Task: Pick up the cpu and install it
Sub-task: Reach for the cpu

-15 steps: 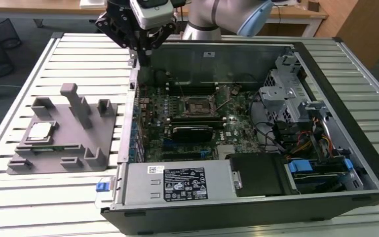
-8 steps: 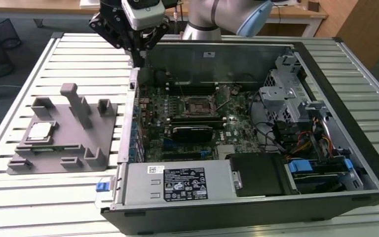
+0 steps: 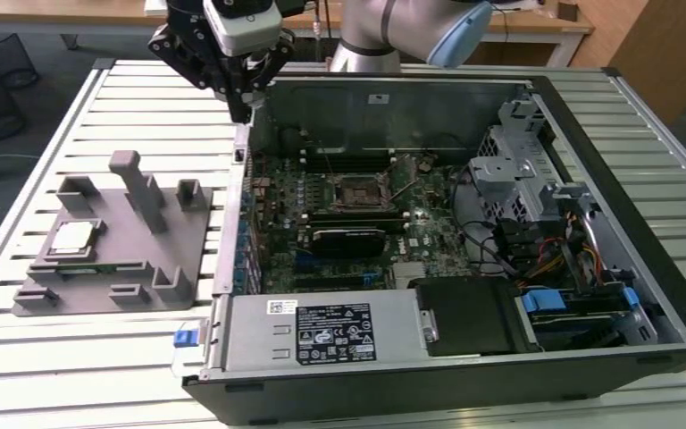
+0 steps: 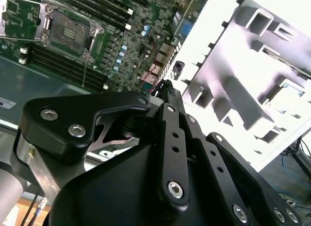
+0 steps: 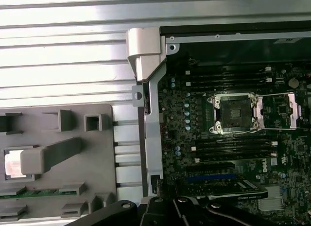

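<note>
Nearest in the exterior view, the front end of the open computer case holds a silver box with a printed label. A small blue tab sticks out just beside it.

A little further, at the exterior view's left, the grey fixture lies on the slatted table, just beside the case. The cpu rests flat in a recess of this fixture, with its silvery face up. The first wrist view shows the cpu partly behind one of the fixture's posts.

At about the same depth, inside the case, the green motherboard carries the dark socket with its metal frame. The socket is well apart from the cpu, and the side wall of the case stands between them.

Further back, the gripper hangs with its tips pointing down, close above the far end of that wall. Its fingers are pressed together and pinch nothing; in the second wrist view they meet at the tips. The gripper is well apart from the cpu.

Behind it, the arm rises at the far edge of the table.
</note>
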Robot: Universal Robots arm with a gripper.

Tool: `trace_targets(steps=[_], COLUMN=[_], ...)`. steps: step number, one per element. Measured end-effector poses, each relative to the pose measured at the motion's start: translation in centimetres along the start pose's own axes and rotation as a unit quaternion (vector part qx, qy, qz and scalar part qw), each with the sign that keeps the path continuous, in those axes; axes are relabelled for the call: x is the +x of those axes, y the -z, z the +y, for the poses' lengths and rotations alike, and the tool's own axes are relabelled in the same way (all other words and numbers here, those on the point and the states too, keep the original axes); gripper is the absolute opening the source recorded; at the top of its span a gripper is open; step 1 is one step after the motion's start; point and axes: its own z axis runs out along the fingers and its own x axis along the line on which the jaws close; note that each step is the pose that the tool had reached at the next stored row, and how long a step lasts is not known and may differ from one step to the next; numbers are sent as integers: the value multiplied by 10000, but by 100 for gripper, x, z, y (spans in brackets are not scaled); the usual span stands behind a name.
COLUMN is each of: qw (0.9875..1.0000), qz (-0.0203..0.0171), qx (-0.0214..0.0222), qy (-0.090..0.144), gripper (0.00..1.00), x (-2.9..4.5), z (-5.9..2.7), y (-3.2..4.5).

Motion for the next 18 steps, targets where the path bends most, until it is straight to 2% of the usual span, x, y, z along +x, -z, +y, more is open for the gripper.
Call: trace_targets(steps=[18], qw=[10000], qz=[0], qx=[0], qy=[0], gripper=[11], x=[218], z=[-17], y=[-8])
